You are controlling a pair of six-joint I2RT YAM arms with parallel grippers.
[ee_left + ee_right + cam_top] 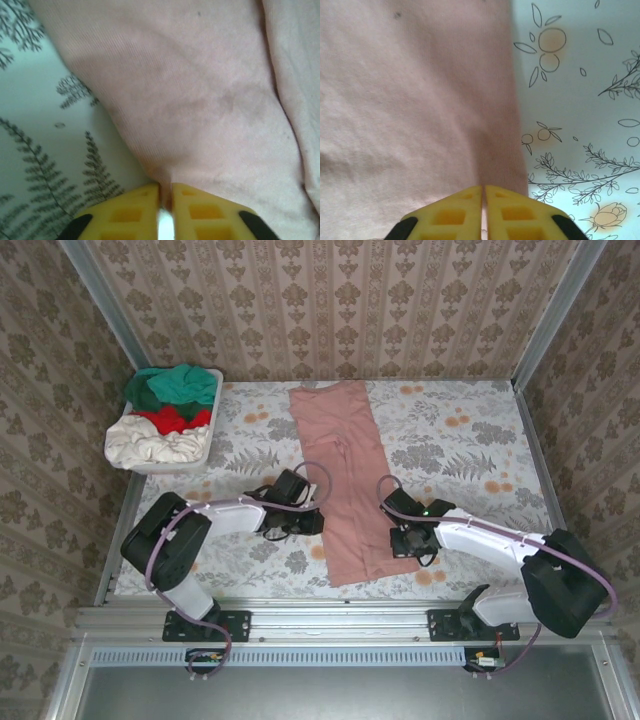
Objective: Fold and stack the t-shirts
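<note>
A dusty-pink t-shirt [345, 475] lies folded into a long narrow strip down the middle of the table, its print hidden. My left gripper [310, 523] is at the strip's left edge near the front, and its yellow fingers [131, 212] are opening to let go of the pink cloth [200, 100]. My right gripper [400, 538] is at the strip's right edge, level with the left one. Its yellow fingers [512, 215] are slightly open above the pink cloth's [410, 100] folded edge. Teal-green [178, 385], red [170, 418] and cream [155, 445] tees lie heaped at the back left.
The heaped tees sit in a white plastic laundry basket [200, 455] at the table's back left corner. A floral cloth [470, 440] covers the table. Patterned walls close in the back and both sides, and a metal rail [350, 625] runs along the front edge.
</note>
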